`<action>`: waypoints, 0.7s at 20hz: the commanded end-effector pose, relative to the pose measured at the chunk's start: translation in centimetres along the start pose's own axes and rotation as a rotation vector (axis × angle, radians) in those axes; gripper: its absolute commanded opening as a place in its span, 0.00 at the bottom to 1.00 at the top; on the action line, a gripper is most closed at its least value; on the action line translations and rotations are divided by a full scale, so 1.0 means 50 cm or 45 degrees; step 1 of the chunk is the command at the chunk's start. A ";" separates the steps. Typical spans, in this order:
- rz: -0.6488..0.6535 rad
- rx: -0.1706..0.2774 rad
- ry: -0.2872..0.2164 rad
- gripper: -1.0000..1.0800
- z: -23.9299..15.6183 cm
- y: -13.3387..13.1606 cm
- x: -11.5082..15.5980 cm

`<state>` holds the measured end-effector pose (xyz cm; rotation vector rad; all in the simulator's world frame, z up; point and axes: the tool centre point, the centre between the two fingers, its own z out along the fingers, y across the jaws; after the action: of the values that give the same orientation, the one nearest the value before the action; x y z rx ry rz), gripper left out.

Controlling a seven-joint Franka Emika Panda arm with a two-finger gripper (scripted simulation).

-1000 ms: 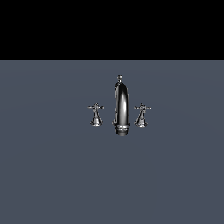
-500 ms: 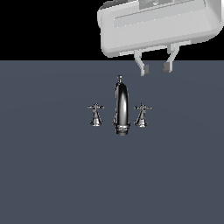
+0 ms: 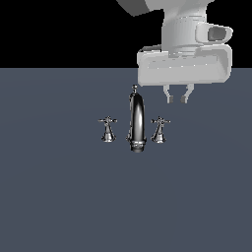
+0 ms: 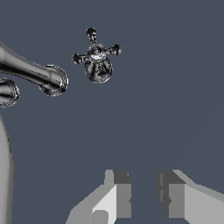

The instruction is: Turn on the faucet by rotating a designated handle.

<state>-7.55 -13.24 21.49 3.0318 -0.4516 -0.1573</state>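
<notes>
You have the chrome faucet [image 3: 137, 123] standing upright on the grey surface, its tall arched spout topped by a small finial. A cross handle sits on either side; the handle [image 3: 160, 129] on the exterior view's right stands upright on its flared stem, untouched.

A bare simulated test scene, not a real room: a flat slate-grey counter [image 3: 59, 197] under a black void, with only a shiny chrome arched faucet [image 3: 137, 123] at its centre.
</notes>
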 end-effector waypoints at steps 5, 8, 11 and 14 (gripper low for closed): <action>0.383 0.086 -0.006 0.77 0.188 0.056 0.069; 0.256 0.069 0.098 0.84 0.219 -0.073 0.154; 0.494 0.077 0.187 0.18 0.245 0.015 0.262; 0.366 0.065 0.235 0.21 0.239 0.192 0.271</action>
<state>1.39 -16.21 10.17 3.0218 -0.8131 0.0488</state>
